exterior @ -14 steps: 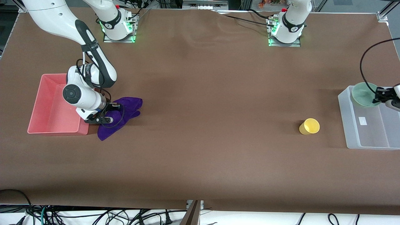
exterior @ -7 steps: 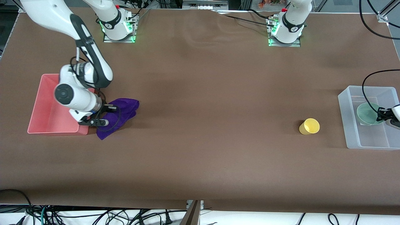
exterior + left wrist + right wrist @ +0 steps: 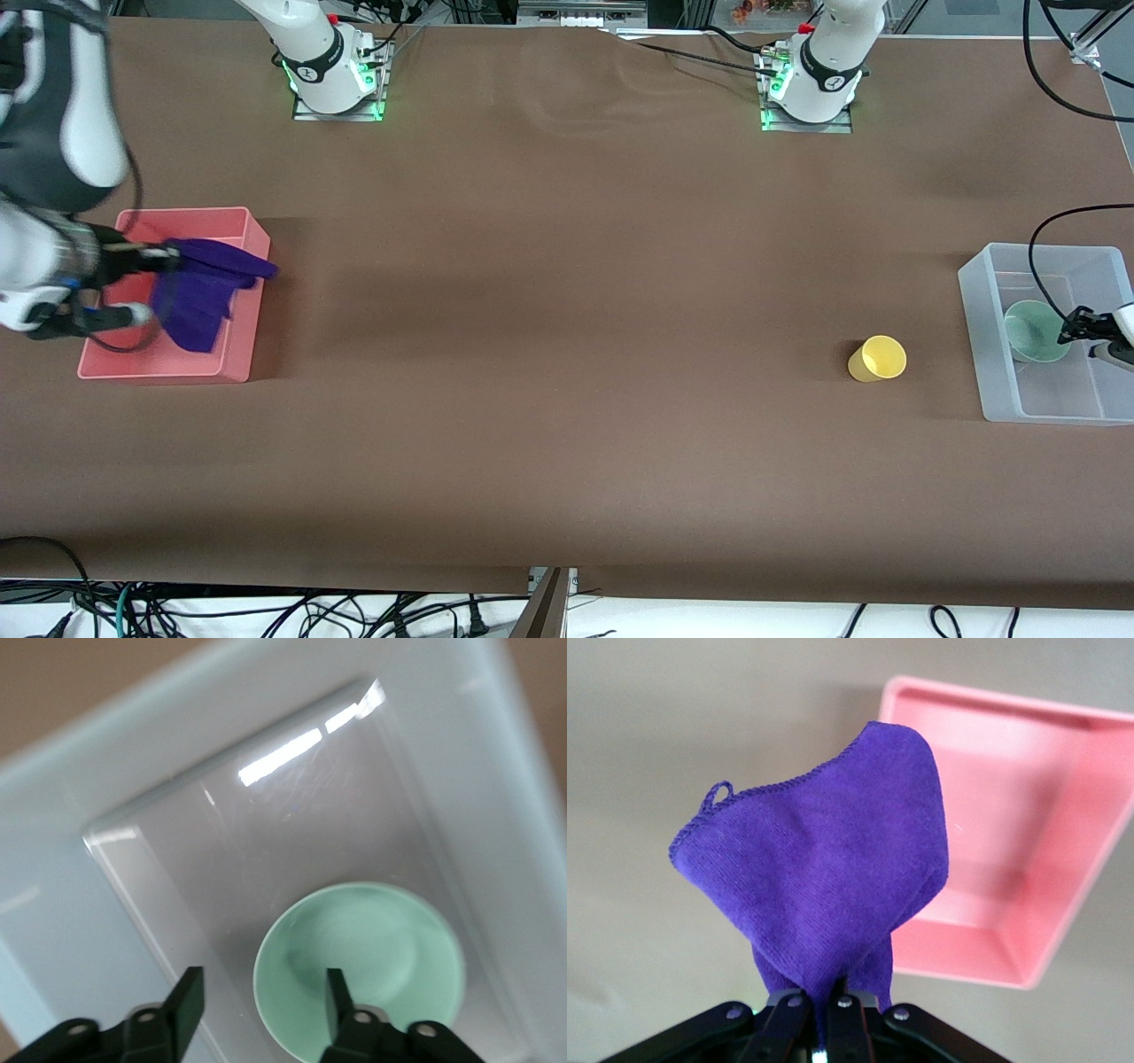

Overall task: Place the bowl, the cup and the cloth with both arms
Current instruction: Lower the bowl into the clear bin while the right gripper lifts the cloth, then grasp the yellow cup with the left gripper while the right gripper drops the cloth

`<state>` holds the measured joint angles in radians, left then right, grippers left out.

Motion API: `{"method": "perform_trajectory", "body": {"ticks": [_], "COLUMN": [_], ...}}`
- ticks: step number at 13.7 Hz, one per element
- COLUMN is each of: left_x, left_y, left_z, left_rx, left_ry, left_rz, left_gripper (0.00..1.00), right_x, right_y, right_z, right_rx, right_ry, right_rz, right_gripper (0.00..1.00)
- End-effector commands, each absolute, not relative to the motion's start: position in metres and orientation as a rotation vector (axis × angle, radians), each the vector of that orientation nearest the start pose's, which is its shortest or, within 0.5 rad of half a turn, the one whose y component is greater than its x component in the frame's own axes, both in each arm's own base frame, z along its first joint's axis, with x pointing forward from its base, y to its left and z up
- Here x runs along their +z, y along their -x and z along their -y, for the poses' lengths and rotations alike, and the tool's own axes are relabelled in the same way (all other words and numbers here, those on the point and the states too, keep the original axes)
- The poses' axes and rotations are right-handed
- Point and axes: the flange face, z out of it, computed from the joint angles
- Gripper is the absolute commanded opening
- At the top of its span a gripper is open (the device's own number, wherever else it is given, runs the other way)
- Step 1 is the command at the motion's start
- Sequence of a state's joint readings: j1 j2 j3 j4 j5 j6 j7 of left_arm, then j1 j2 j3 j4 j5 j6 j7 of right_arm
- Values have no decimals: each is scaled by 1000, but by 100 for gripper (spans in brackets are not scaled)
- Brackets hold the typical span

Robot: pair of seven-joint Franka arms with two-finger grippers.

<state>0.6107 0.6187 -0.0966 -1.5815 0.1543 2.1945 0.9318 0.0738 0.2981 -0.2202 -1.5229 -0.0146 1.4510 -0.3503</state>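
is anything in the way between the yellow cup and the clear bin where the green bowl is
Nothing visible is. Only bare table lies between the cup and the clear bin. Inside, the bowl sits under the open left gripper, leaving free floor nearer the front camera.

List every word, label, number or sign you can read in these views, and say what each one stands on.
No text can be read in any view.
Round marks on the two arm bases: too small to read.
Clear bin, pink bin, bowl, cup, cloth: no print shows.
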Motion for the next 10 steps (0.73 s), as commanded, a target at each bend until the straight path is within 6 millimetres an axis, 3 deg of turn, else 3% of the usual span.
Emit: {"method": "perform_trajectory", "body": {"ticks": [1, 3, 5, 7, 10], "left_x": [354, 362, 350, 312, 256], "left_y": [-617, -635, -650, -659, -659], "left_z": [-288, -230, -172, -130, -101], "left_rx": [63, 66, 87, 171, 288], "left_ry": [2996, 3062, 3124, 3176, 3214], "left_rz": [-857, -756, -585, -404, -226], "left_gripper": [100, 100, 99, 99, 94], "right_x": [455, 425, 392, 365, 327], "right_y": [-596, -584, -571, -565, -556], "right_z": [134, 166, 184, 186, 187], "right_rx": [671, 713, 737, 730, 757], "right_ry": [3035, 3020, 3007, 3009, 2995], "right_rz": [449, 485, 461, 465, 443], "right_gripper": [0, 0, 0, 0, 0]}}
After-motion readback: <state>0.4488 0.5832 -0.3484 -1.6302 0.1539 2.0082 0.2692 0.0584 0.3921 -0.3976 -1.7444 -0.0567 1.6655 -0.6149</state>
